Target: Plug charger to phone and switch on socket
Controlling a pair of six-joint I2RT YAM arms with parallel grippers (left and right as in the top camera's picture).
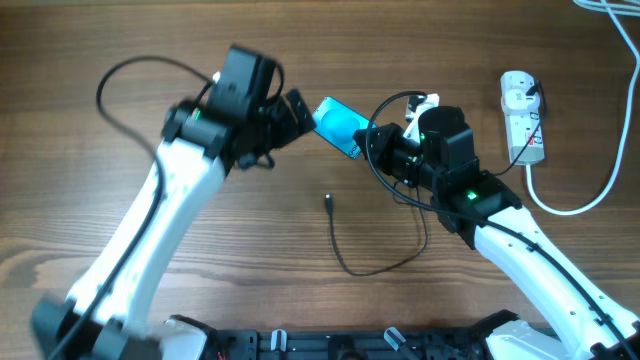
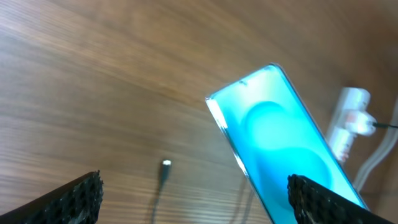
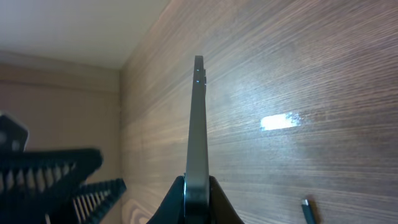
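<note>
The phone (image 1: 338, 124) has a teal screen and is held above the table, tilted. My right gripper (image 1: 372, 143) is shut on its lower end; the right wrist view shows it edge-on (image 3: 197, 124) between the jaws (image 3: 198, 193). My left gripper (image 1: 298, 112) is open, its fingers at the phone's upper end; in the left wrist view the phone (image 2: 280, 134) lies by the right finger, jaws (image 2: 193, 199) wide apart. The charger, a thin black cable (image 1: 370, 268), loops on the table, its plug tip (image 1: 328, 200) lying free. The tip also shows in the wrist views (image 2: 165, 164) (image 3: 308, 204). The socket (image 1: 522, 116) lies at the far right.
The socket's thick white cord (image 1: 600, 190) curves along the right edge. A black cable (image 1: 125, 75) from my left arm loops at the upper left. The socket end also shows in the left wrist view (image 2: 349, 121).
</note>
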